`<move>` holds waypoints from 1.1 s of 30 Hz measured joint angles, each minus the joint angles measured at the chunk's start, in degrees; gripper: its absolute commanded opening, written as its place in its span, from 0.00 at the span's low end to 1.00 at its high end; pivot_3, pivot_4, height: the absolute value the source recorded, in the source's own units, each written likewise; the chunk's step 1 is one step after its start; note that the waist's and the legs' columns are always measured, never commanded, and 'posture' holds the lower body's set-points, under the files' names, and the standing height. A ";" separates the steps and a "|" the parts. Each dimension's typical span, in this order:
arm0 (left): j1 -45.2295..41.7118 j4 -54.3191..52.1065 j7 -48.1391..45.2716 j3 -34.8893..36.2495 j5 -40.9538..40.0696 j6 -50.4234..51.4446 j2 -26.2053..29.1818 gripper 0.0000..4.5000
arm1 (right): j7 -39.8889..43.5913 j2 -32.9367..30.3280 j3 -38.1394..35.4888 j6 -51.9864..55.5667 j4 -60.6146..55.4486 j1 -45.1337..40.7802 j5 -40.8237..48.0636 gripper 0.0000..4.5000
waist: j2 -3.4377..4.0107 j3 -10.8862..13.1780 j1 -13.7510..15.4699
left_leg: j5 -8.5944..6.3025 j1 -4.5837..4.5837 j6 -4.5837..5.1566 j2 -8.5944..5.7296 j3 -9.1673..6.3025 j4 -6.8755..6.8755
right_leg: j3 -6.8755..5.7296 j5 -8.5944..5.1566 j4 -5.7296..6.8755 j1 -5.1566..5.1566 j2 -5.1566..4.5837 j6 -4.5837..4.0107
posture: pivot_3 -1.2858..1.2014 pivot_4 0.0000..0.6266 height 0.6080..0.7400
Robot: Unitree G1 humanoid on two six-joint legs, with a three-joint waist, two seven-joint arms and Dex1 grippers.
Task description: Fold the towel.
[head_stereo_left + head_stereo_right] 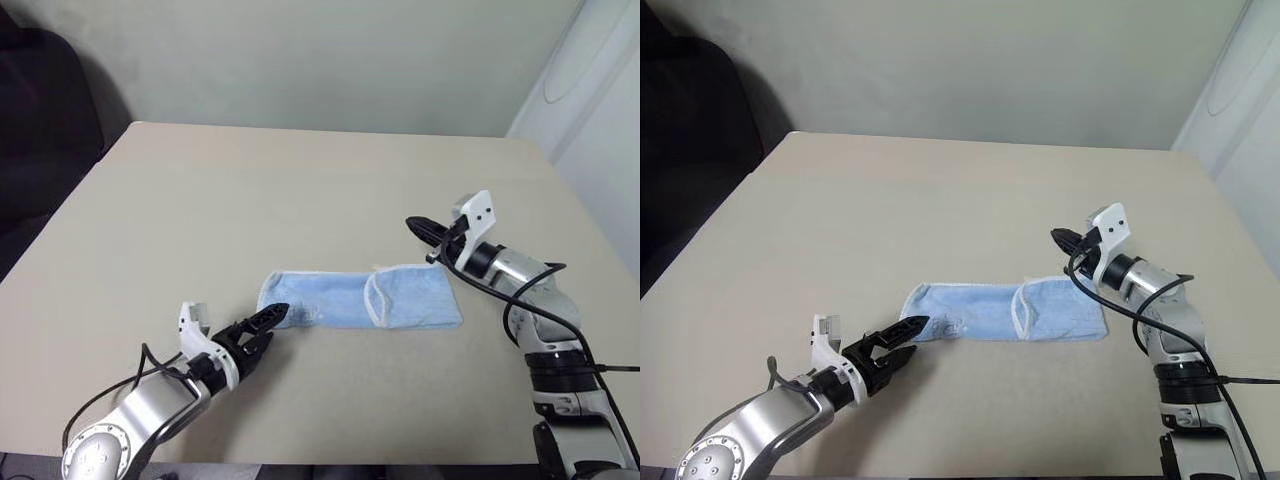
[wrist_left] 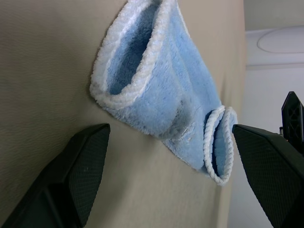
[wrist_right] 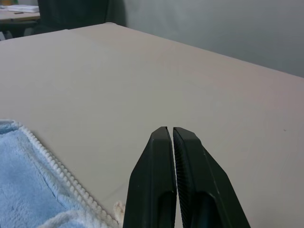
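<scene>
Lying folded on the table (image 1: 300, 180), the towel (image 1: 360, 298) shows no readable writing.

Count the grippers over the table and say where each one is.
2. The left gripper, open, sits at the towel's left end. The right gripper, shut and empty, hangs above the table just beyond the towel's right end.

One towel (image 1: 360, 299) (folded), one table (image 1: 300, 190)
</scene>
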 measured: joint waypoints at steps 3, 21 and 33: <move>-1.17 0.08 0.75 -0.12 -0.03 -0.10 -0.04 1.00 | -0.16 0.15 0.05 0.00 -0.01 0.00 -0.12 0.05 | 0.00 0.00 -0.03 | 0.00 0.04 0.00 0.04 0.00 0.00 | 0.01 0.00 0.00 0.04 0.04 -0.01 | 0.52 0.24 1.00; -11.43 8.69 5.47 -2.82 0.83 -2.77 -0.61 0.71 | -1.25 1.11 0.04 -0.02 -0.54 0.37 -0.53 0.04 | 0.09 0.06 0.54 | 0.10 0.12 0.00 -0.03 -0.06 0.02 | 0.02 0.02 0.03 0.19 0.07 -0.04 | 0.52 0.24 1.00; -10.64 9.21 4.57 -2.80 3.42 -3.46 -0.93 0.00 | -1.27 1.11 0.04 -0.02 -0.57 0.37 -0.57 0.04 | 0.08 0.07 0.30 | -0.01 0.16 -0.05 0.14 -0.01 -0.01 | 0.00 -0.03 0.00 0.16 0.16 -0.07 | 0.52 0.24 1.00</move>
